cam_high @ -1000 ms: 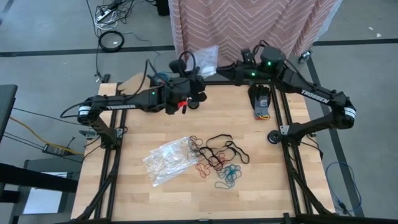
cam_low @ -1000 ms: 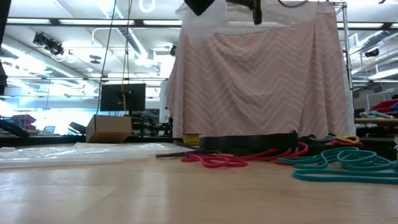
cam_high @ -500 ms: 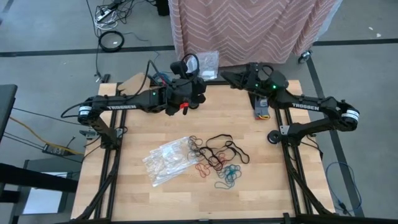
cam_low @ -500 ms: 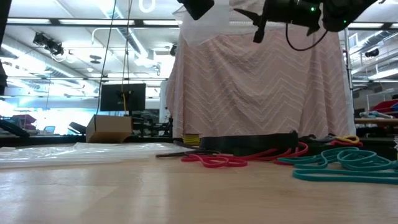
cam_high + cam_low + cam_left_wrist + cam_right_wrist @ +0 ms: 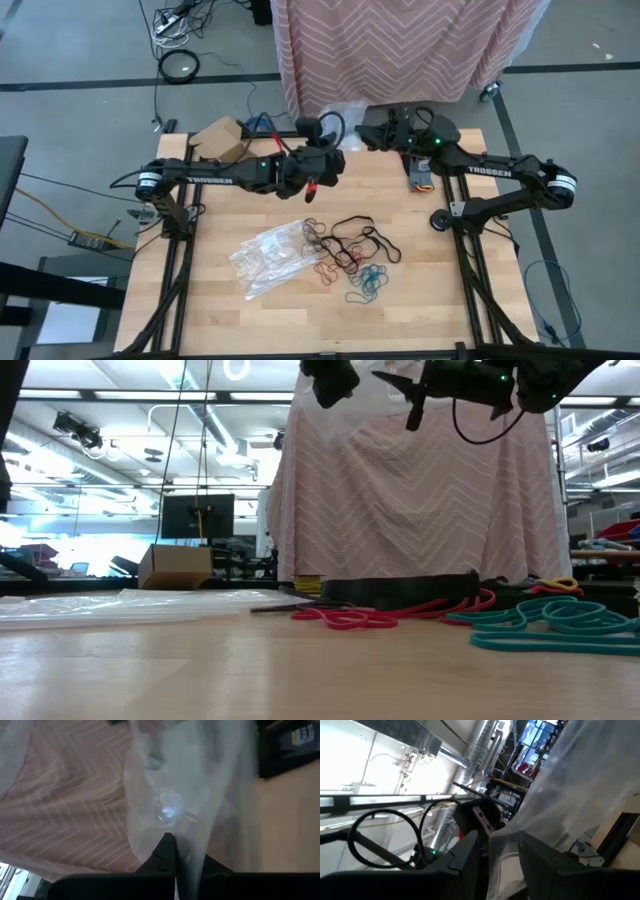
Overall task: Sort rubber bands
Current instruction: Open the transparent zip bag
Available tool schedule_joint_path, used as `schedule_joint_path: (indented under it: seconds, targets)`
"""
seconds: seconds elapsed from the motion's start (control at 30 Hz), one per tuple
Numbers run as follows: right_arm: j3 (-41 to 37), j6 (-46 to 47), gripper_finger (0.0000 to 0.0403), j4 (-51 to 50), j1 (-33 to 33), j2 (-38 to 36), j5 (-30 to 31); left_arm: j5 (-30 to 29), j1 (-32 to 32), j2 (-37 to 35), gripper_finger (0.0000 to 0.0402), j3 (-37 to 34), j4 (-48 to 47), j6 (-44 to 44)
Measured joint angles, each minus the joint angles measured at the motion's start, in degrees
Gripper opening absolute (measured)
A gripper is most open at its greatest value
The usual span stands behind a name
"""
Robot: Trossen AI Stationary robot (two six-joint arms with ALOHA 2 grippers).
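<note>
A clear plastic bag (image 5: 345,108) hangs in the air over the table's far edge, between my two grippers. My left gripper (image 5: 335,155) is shut on it. From the right, my right gripper (image 5: 368,125) stands open, with the bag's film (image 5: 555,780) running between its fingers (image 5: 540,855). The rubber bands (image 5: 345,250) lie loose in a heap on the table's middle: black, red and teal loops (image 5: 540,622). A second clear bag (image 5: 268,258) lies flat on the table to their left. My left gripper pinches a bunched part of the clear bag's film (image 5: 172,827) between its two shut fingertips. The fingers come at it roughly level. The bag spreads out beyond the fingertips, lifted clear of the table.
A pink zigzag cloth (image 5: 400,50) hangs behind the far edge. A cardboard box (image 5: 222,135) sits at the far left corner. A dark glove (image 5: 420,165) lies at the far right, and a small black disc (image 5: 438,220) by the right rail.
My right gripper has come down and gone slightly toward the table's near edge, rolling its wrist. My left gripper has sunk and gone toward the table's right and near edges, carrying the bag with it; the bag stays clear of the table.
</note>
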Motion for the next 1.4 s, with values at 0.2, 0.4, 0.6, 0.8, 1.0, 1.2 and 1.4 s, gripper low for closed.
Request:
schedule_joint_path:
  seconds: [0.2, 0.4, 0.6, 0.8, 1.0, 1.2, 1.4]
  targets:
    - [0.0, -4.2, 0.0017, -0.9, 2.1, 0.0, -0.1, -4.1, 0.1, -0.2, 0.0000, 0.0, 0.1, 0.1]
    - [0.0, -6.4, 0.0001, -2.7, 2.6, -0.2, 1.3, -4.1, -0.1, -0.8, 0.0003, 0.0, 0.1, 0.1]
    - [0.0, -10.0, 0.0000, -9.4, 1.4, -2.0, 2.9, -6.9, -1.3, -0.8, 0.0031, 0.3, 0.2, -0.1]
    - [0.0, -11.9, 0.0000, -12.7, -0.3, -3.2, 2.9, -8.4, -2.9, -0.8, 0.0055, 0.3, 0.2, -3.3]
    - [0.0, -12.6, 0.0000, -13.9, -1.4, -3.3, 3.8, -4.1, -4.3, -1.1, 0.0082, 0.4, -2.4, -12.9]
    - [0.0, -12.6, 0.0000, -14.0, -1.6, -3.3, 4.1, 12.5, -3.7, -1.1, 0.0146, 0.4, -13.8, -30.2]
    - [0.0, -14.8, 0.0000, -19.2, -1.6, -3.3, 2.0, 24.3, -3.0, -1.0, 0.0209, 3.3, -17.5, -33.8]
